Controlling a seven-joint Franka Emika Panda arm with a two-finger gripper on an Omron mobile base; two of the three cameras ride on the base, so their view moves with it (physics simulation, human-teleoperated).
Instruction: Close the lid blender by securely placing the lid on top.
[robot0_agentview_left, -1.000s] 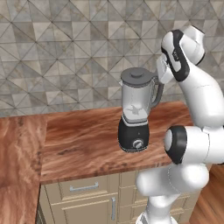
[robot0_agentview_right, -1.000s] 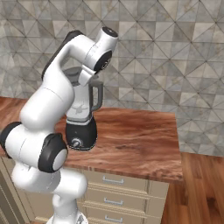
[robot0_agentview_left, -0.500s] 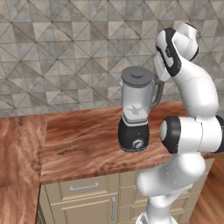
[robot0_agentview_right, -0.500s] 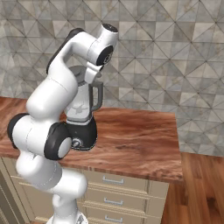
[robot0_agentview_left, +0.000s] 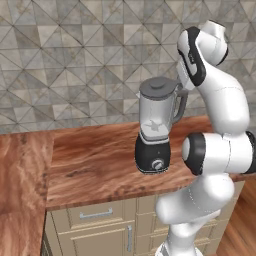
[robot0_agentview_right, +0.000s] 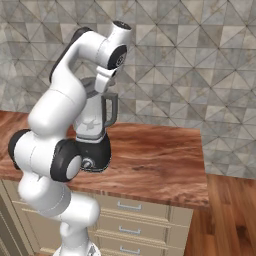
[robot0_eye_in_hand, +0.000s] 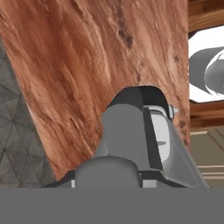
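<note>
The blender (robot0_agentview_left: 156, 131) stands on the wooden counter (robot0_agentview_left: 90, 170), with its black base, silver dial and clear jar with a side handle (robot0_agentview_left: 181, 106). The dark-grey lid (robot0_agentview_left: 159, 85) lies flat on the jar's rim, knob up. My gripper (robot0_agentview_right: 99, 89) hangs at the lid's edge on the handle side, with its fingers hidden behind the hand and jar. In the hand view I look straight down over the lid's knob (robot0_eye_in_hand: 108, 170), along the jar to the black base (robot0_eye_in_hand: 139, 94). The blender (robot0_agentview_right: 95, 131) is partly behind my arm in the right base view.
The counter (robot0_agentview_right: 155, 160) stretches to the right of the blender and ends at an edge over the wood floor (robot0_agentview_right: 230, 210). A tiled wall (robot0_agentview_left: 75, 65) rises close behind. Cabinet drawers (robot0_agentview_left: 95, 215) sit below. A second counter section (robot0_agentview_left: 20, 190) runs along the left.
My arm's elbow has swung and its upper links have shifted slightly. The hand stays by the jar's top. Blender and lid have not moved.
</note>
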